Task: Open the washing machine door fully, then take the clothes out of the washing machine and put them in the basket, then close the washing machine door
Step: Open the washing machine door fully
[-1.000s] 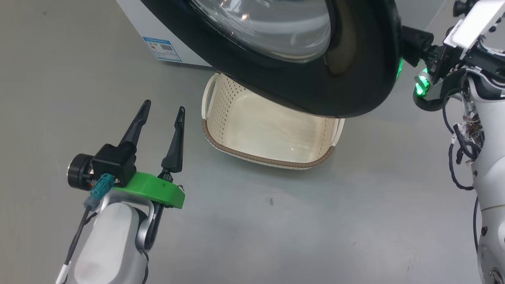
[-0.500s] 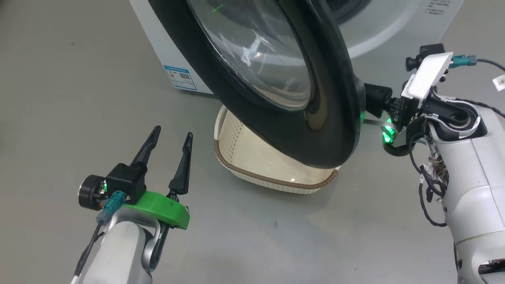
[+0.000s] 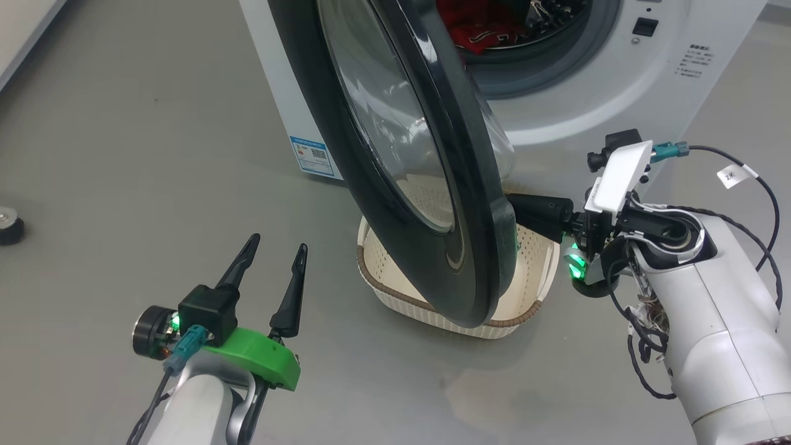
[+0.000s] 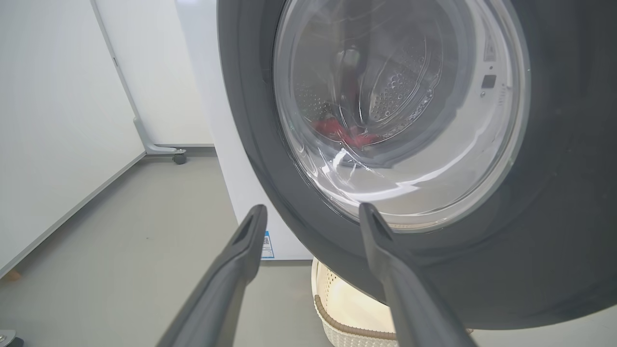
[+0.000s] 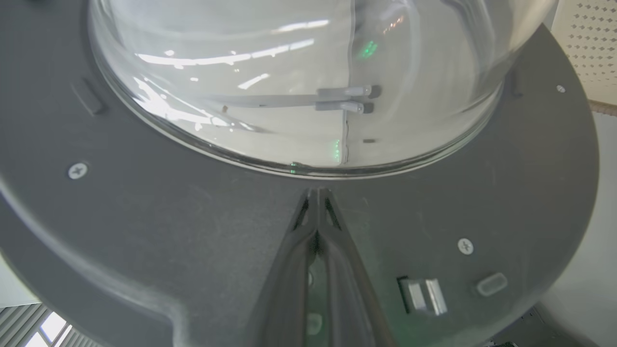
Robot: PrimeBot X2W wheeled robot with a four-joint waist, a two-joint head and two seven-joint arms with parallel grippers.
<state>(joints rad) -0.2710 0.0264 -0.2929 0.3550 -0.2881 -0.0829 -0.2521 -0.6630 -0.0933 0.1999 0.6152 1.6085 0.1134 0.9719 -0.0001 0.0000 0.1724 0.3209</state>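
The washing machine door is a black ring with a bulging glass bowl. It stands partly swung out, nearly edge-on in the head view. The white washing machine stands behind it, and the red clothes lie in its drum. Under the door, on the floor, sits the cream basket, which looks bare inside. My right gripper is shut, its tips against the door's inner face just below the glass. My left gripper hangs open and holds nothing, left of the door and basket. Through the glass the clothes show red.
Grey floor lies all around. A blue label marks the machine's lower left corner. A small dark caster sits at the far left. A white panel on a wheeled foot stands left of the machine.
The head view has shifted, bringing the machine's front and drum into sight. The door has turned from facing the camera to nearly edge-on, the right gripper staying behind it. The left gripper stays open.
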